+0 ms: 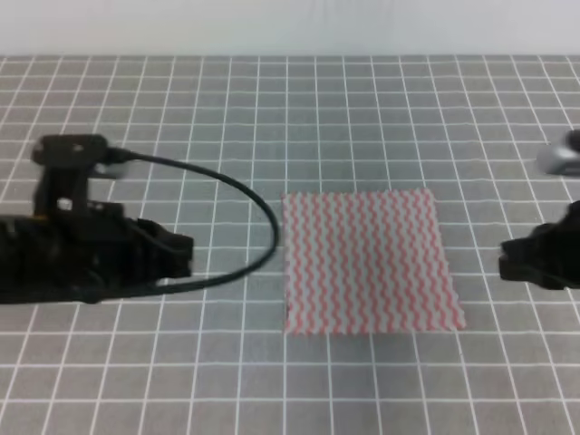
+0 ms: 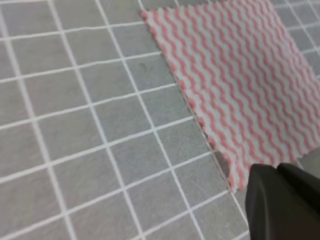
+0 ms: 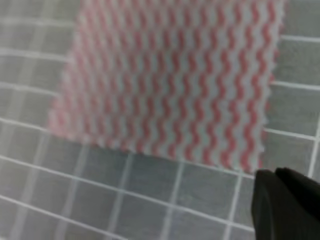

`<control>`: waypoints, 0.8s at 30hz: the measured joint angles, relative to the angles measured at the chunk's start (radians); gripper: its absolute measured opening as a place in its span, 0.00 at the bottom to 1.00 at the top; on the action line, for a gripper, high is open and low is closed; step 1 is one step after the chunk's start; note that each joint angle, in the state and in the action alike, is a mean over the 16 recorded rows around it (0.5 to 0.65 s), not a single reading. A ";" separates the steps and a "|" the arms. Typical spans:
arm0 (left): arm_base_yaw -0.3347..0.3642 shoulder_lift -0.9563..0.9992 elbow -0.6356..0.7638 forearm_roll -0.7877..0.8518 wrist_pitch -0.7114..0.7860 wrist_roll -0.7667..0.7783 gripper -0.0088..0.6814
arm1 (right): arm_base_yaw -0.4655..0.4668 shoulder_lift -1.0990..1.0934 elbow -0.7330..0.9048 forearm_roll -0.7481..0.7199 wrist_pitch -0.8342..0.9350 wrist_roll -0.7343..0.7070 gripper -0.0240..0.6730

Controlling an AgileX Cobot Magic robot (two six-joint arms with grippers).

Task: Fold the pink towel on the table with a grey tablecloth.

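Observation:
The pink towel [image 1: 367, 261] lies flat and unfolded on the table with a grey tablecloth [image 1: 272, 109], at the middle. My left gripper [image 1: 186, 256] is to the towel's left, apart from it, and holds nothing. Its fingers [image 2: 280, 200] look pressed together near a towel corner [image 2: 240, 180]. My right gripper [image 1: 506, 258] is to the towel's right, apart from it, and empty. Its fingers [image 3: 282, 200] also look pressed together beside the towel [image 3: 175, 85].
A black cable [image 1: 263, 217] loops from the left arm over the cloth almost to the towel's left edge. The silvery grey thing at the far right edge is part of my right arm. A white wall [image 1: 290, 27] closes off the back of the table.

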State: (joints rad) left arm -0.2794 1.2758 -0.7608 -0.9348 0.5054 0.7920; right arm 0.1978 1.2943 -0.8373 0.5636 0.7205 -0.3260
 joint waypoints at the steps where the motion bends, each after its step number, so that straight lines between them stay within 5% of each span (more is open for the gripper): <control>1: -0.016 0.019 -0.009 0.000 -0.010 0.002 0.01 | 0.016 0.041 -0.030 -0.057 0.014 0.035 0.01; 10: -0.126 0.203 -0.115 0.031 -0.056 0.003 0.01 | 0.141 0.319 -0.212 -0.376 0.094 0.254 0.06; 24: -0.147 0.336 -0.224 0.057 -0.015 0.004 0.01 | 0.162 0.432 -0.250 -0.373 0.064 0.333 0.39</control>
State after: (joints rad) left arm -0.4263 1.6113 -0.9847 -0.8780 0.4906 0.7962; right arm 0.3594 1.7267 -1.0873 0.1904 0.7844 0.0070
